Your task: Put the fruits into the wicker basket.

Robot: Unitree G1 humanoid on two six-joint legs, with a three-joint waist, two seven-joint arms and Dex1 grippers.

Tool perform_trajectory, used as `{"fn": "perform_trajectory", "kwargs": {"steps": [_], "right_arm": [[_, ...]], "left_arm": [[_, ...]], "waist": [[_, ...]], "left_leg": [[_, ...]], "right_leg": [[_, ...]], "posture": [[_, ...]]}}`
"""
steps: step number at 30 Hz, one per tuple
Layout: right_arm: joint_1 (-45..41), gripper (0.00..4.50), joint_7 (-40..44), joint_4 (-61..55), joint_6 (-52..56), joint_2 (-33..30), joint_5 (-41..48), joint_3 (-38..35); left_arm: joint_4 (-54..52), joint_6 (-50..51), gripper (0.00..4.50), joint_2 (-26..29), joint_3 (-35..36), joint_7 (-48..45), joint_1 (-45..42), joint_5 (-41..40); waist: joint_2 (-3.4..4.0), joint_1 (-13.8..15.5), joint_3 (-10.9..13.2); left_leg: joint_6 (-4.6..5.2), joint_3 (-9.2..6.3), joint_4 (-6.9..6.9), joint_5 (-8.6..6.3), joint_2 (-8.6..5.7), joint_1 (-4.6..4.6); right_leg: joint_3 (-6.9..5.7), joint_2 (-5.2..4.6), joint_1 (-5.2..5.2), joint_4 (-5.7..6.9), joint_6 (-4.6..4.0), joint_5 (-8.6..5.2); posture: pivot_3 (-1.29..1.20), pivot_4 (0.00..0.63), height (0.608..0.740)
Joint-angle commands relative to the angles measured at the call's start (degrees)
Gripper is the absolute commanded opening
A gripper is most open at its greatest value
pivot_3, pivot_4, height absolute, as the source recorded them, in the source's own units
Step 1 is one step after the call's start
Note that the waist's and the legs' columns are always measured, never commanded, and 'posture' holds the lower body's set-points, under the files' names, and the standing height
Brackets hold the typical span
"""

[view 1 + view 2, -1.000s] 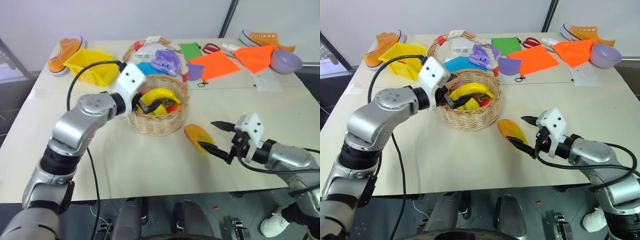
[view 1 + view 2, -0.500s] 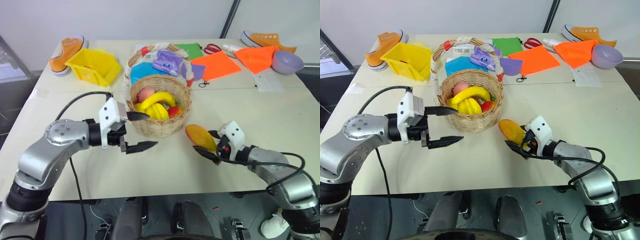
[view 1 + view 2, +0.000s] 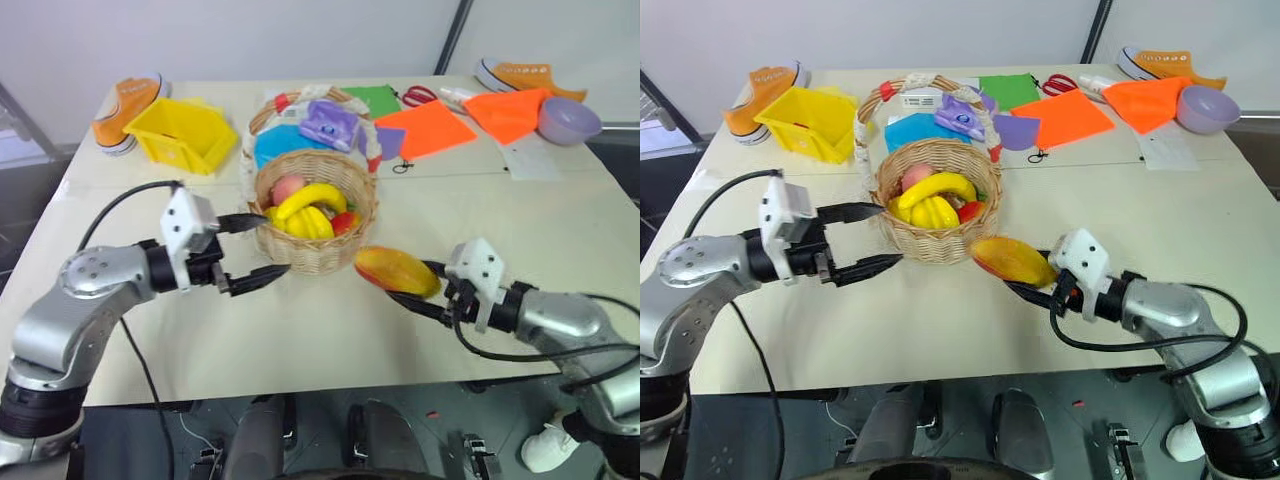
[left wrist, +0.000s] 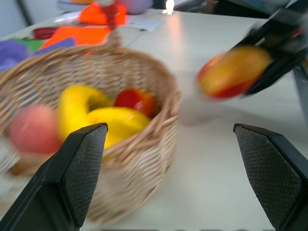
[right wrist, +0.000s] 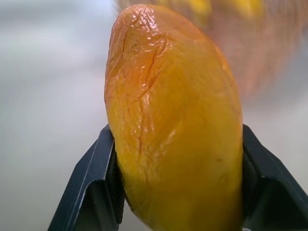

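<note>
- Right wrist view showed the mango (image 5: 175, 120) pinched between both black fingers (image 5: 91, 192) of the right gripper (image 3: 415, 290); a second before, those fingers were spread wide around it while it lay on the table (image 3: 560, 230).
- Head views: mango was now off the tabletop, held just beside the near-right rim of the wicker basket (image 3: 320, 255), not yet over the opening. Half a second earlier it had been lower and further from the rim.
- Left gripper (image 3: 250, 250) stood wide apart and held nothing. A second ago it was reaching into the basket; it had since pulled out toward the robot's left and sat just off the basket's near-left wall.
- Banana (image 3: 310, 200) lay inside the basket on top of the other toy fruit, next to a peach-coloured piece (image 3: 290, 187) and a small red one (image 3: 342, 221). Left wrist view agreed: yellow fruit inside the weave, empty fingers either side.
- Reading: one fruit was delivered, the second was grasped and lifted. What remained, by my estimate, was carrying the mango over the rim and letting go.
- Risks noted: the mango was gripped across its broad middle, with much of it projecting past the fingertips, so it might slip or pivot. The arched handle (image 3: 300, 100) stood at the far side, seemingly out of the approach path.
</note>
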Motion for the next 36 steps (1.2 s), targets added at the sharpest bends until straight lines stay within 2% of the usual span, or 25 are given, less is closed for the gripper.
{"fn": "perform_trajectory", "kwargs": {"steps": [1, 5, 8, 10, 13, 16, 19, 23, 27, 30, 36], "right_arm": [[-11.9, 2.09, -6.8, 1.2, 4.3, 4.1, -2.3, 4.9], [-23.9, 2.09, -13.3, 10.1, 6.3, 11.1, -10.7, 14.3], [-30.5, 2.09, -15.7, 18.6, 5.3, 16.7, -15.0, 18.0], [-32.2, 3.18, -15.4, 21.4, 3.9, 18.2, -17.0, 19.7], [-32.6, 4.46, -15.0, 22.0, 2.5, 18.8, -18.7, 19.6], [-29.8, 4.46, -11.4, 16.9, 0.8, 16.1, -17.1, 16.8], [-23.5, 4.46, -4.2, 8.6, -0.1, 12.0, -9.5, 10.4], [-19.1, 4.46, -2.6, 5.1, 2.1, 9.6, -4.7, 5.4], [-18.9, 4.46, -6.9, 9.9, 1.6, 9.5, -8.3, 3.9], [-23.0, 4.46, -11.5, 18.1, -0.7, 13.6, -11.2, 4.7], [-30.4, 4.46, -15.1, 36.0, -10.3, 20.2, -16.4, 5.7]], "left_arm": [[1.0, -1.0, 4.5, -1.1, 4.3, 0.3, -0.4, -3.2], [1.1, -1.2, 4.5, -1.7, 4.5, 1.2, -0.3, -2.9], [-0.2, -1.2, 4.5, -2.1, 4.1, 2.0, 0.5, -2.8], [-1.1, -1.3, 4.5, -2.4, 3.9, 2.8, 1.2, -2.4], [-2.3, -1.2, 4.5, -2.6, 4.2, 3.8, 1.9, -2.6], [-3.6, -1.0, 4.5, -2.6, 4.9, 4.8, 2.9, -3.2], [-4.4, -1.5, 4.5, -3.4, 4.5, 5.8, 2.7, -3.2], [-4.1, -2.0, 4.5, -4.8, 3.9, 6.8, 1.4, -3.4], [-3.0, -3.0, 4.5, -6.5, 2.8, 7.3, -0.4, -3.0], [-2.0, -4.1, 4.5, -8.0, 1.5, 7.2, -1.8, -2.6], [-1.7, -5.1, 4.5, -9.0, 0.3, 7.3, -1.9, -1.4]], "waist": [[0.01, -0.3, 0.0], [-0.03, -0.2, 0.0], [-0.02, -0.5, 0.0], [-0.02, -0.4, 0.0], [-0.02, -0.2, 0.0], [-0.02, -0.3, 0.0], [-0.02, 0.0, 0.0], [-0.03, -0.4, 0.0], [-0.01, -0.5, 0.0], [-0.02, -0.5, 0.0], [-0.01, -0.5, 0.0]], "left_leg": [[-0.06, -0.01, -0.01, 0.01, 0.02, -0.02], [-0.28, -0.02, -0.05, 0.15, 0.0, -0.04], [-0.29, 0.1, -0.01, 0.33, -0.06, -0.33], [-0.29, 0.12, -0.01, 0.34, -0.06, -0.33], [-0.28, 0.11, -0.01, 0.34, -0.06, -0.36], [-0.27, 0.12, 0.02, 0.33, -0.09, -0.37], [-0.26, 0.09, 0.01, 0.31, -0.1, -0.36], [-0.23, 0.09, -0.01, 0.3, -0.06, -0.3], [-0.02, 0.11, -0.05, 0.16, 0.05, -0.07], [-0.16, 0.12, -0.05, 0.25, 0.06, -0.08], [-0.34, 0.24, -0.08, 0.37, 0.04, -0.11]], "right_leg": [[-0.03, 0.01, -0.04, 0.01, -0.03, 0.02], [-0.08, -0.02, -0.28, 0.01, -0.06, 0.01], [-0.05, -0.05, -0.36, 0.11, -0.04, 0.03], [-0.07, -0.04, -0.37, 0.15, -0.04, 0.03], [-0.09, -0.03, -0.35, 0.16, -0.04, 0.03], [-0.08, -0.05, -0.36, 0.15, -0.02, 0.04], [-0.09, -0.05, -0.32, 0.14, -0.02, 0.04], [-0.07, -0.04, -0.3, 0.14, -0.02, 0.04], [-0.07, 0.02, -0.21, 0.19, -0.04, 0.04], [-0.07, 0.03, -0.21, 0.19, -0.05, 0.04], [-0.06, 0.04, -0.28, 0.19, -0.05, 0.05]], "posture": [[0.0, 0.15, 0.729], [0.0, 0.15, 0.729], [0.0, 0.15, 0.729], [0.0, 0.15, 0.729], [0.0, 0.15, 0.729], [0.0, 0.15, 0.729], [0.0, 0.15, 0.729], [0.0, 0.15, 0.729], [0.0, 0.15, 0.729], [0.0, 0.15, 0.729], [0.0, 0.15, 0.729]]}}
